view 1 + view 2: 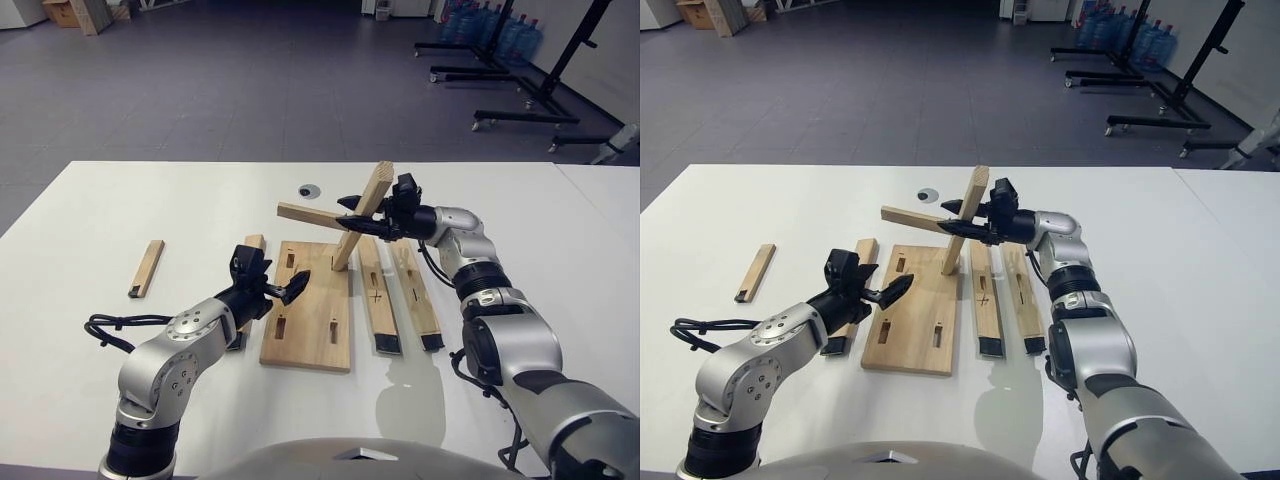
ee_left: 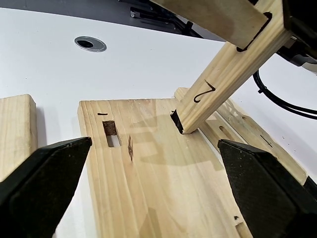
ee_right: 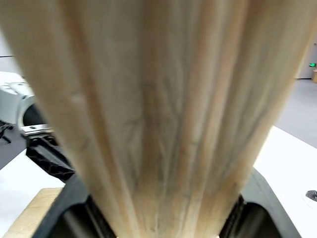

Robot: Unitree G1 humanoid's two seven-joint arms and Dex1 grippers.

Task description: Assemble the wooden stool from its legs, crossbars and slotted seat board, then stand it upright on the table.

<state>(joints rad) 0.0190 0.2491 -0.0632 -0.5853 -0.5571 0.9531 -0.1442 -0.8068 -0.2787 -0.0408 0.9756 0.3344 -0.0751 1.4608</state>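
The slotted seat board lies flat mid-table. My right gripper is shut on a tilted leg that has a crossbar slotted through it. The leg's lower end rests on the board's far right corner. In the right wrist view the held leg sits close between the jaws. My left gripper hangs open just over the board's left side, its fingers wide apart with nothing between them. Two legs lie right of the board. Another leg lies left of it, partly under my left arm.
A short crossbar lies alone at the far left of the table. A round grommet hole sits behind the board. A black cable loops beside my left arm. White tabletop extends to both sides and toward the front.
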